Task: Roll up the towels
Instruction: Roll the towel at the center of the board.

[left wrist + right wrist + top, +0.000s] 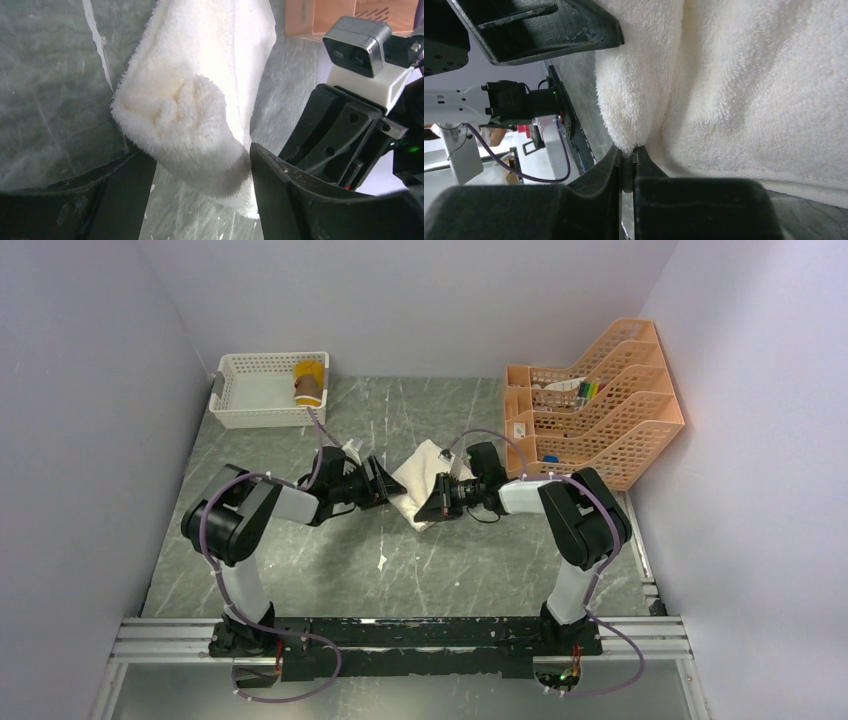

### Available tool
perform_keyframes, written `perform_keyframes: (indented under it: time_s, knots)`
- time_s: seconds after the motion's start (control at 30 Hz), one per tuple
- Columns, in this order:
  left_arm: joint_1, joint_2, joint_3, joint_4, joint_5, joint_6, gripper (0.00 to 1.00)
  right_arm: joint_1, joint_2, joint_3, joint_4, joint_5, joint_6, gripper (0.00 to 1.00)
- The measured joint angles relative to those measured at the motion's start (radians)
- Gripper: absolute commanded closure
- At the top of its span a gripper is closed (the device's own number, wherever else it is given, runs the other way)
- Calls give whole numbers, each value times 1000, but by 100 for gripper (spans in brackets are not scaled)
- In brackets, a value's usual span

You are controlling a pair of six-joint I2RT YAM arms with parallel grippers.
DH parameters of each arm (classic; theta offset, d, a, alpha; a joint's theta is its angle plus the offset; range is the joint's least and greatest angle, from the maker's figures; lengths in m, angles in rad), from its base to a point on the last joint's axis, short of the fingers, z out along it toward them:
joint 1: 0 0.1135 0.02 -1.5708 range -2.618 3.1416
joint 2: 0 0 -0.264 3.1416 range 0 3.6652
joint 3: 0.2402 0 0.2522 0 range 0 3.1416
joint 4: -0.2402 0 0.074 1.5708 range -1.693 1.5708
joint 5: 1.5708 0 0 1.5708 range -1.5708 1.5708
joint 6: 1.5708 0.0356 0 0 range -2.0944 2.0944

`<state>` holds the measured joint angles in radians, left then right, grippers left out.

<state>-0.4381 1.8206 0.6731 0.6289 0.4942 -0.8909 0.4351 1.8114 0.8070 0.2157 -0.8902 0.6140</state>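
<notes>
Table (300, 570): one cream towel (309, 383); right jaws pinch it, left jaws wide.

We see a table (300, 570) with a grey-green top veined like marble, closed in by pale walls on three sides. A white lattice basket (255, 418) stands at its far left corner and a peach-coloured tiered rack (620, 455) stands at the far right, well apart from each other. Between them, near the middle, a cream towel (418, 480) rests bunched on the top, and a small white scrap (382, 561) lies on the bare surface closer to the near edge.
</notes>
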Motion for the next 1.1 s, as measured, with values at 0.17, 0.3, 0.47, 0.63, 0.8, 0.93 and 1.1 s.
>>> perform_keyframes:
  time_s: [0.17,0.3,0.47,0.63,0.8,0.93,1.1]
  knots:
    - [-5,23,51,-61,-23,21,36,-2,0,0,-16,2,-17,100]
    - [-6,40,92,-125,-42,34,62,-2,0,4,-49,11,-43,100]
    - [-8,56,135,-204,-51,57,82,-2,-1,22,-93,41,-81,61]
    - [-16,57,217,-346,-83,119,83,19,-31,73,-240,193,-183,41]
    - [-18,47,269,-462,-135,178,82,227,-116,208,-414,576,-343,33]
    - [-18,46,293,-517,-145,204,82,419,-161,272,-448,797,-430,33]
    - [-18,46,312,-553,-147,220,82,524,-122,284,-498,1018,-490,33]
